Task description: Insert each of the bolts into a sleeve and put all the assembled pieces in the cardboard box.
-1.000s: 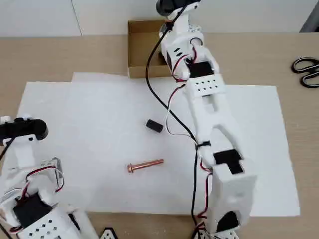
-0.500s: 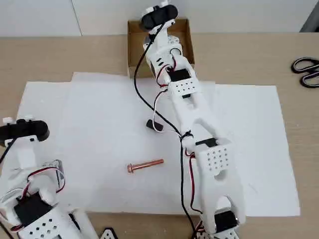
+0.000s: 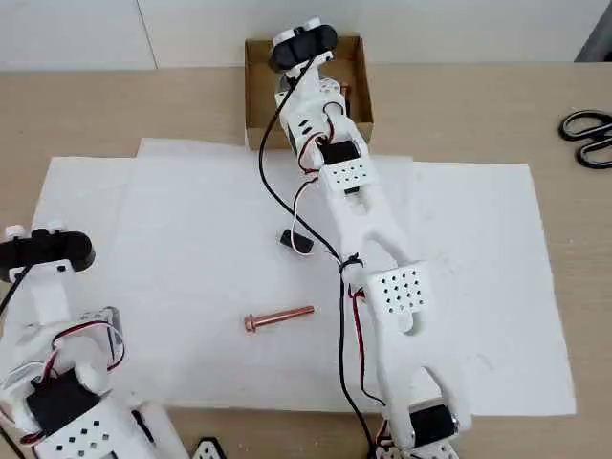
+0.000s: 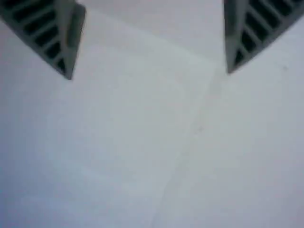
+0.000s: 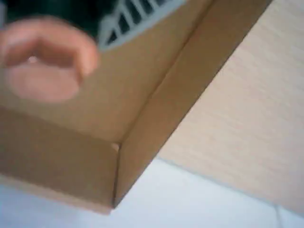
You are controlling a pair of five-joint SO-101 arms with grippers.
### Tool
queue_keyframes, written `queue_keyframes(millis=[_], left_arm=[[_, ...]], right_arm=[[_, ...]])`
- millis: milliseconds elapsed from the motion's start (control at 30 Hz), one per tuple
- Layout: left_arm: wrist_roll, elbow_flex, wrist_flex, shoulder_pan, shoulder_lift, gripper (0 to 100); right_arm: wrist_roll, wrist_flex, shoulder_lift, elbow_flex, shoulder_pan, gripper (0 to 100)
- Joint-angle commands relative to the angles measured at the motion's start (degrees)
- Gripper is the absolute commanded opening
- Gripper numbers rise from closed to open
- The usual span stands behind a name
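Currently our right gripper [image 3: 302,80] hangs over the cardboard box [image 3: 254,88] at the far edge, fingers clamped on a copper bolt [image 5: 42,61]. Our left gripper [image 4: 148,73] sits near-left, fingers apart above the white sheet [image 3: 172,239]. Mid-sheet lie a second bolt [image 3: 279,317] and a black sleeve [image 3: 295,241].

High view was bright, lit evenly from above. Soft faint shadows lay beside right arm [image 3: 368,239] and bolt [image 3: 278,317] on sheet [image 3: 172,229]. Left wrist view was dimmer, flat. Right wrist view: box [image 5: 156,109] inner wall was shaded, worktop [image 5: 247,109] lighter.
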Motion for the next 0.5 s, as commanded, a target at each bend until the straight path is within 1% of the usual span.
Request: queue_keyframes(millis=[0,133,200,300,467], left_arm=[[-0.4,-0.1,-0.7,-0.4,-0.5,20],[-0.4,-0.1,-0.7,-0.4,-0.5,20],[-0.4,-0.1,-0.7,-0.4,-0.5,20],[-0.4,-0.1,-0.7,-0.4,-0.5,20],[-0.4,-0.1,-0.7,-0.4,-0.5,20]], right_arm=[[-0.3,0.7,-1.7,-5.2,-0.2,15.6],[-0.3,1.0,-1.7,-6.6,-0.1,15.8],[-0.3,3.3,-1.7,-9.8,0.0,15.8],[-0.3,11.2,-1.7,-17.5,0.0,15.8],[-0.3,28.9,-1.7,-35.7,0.0,15.8]])
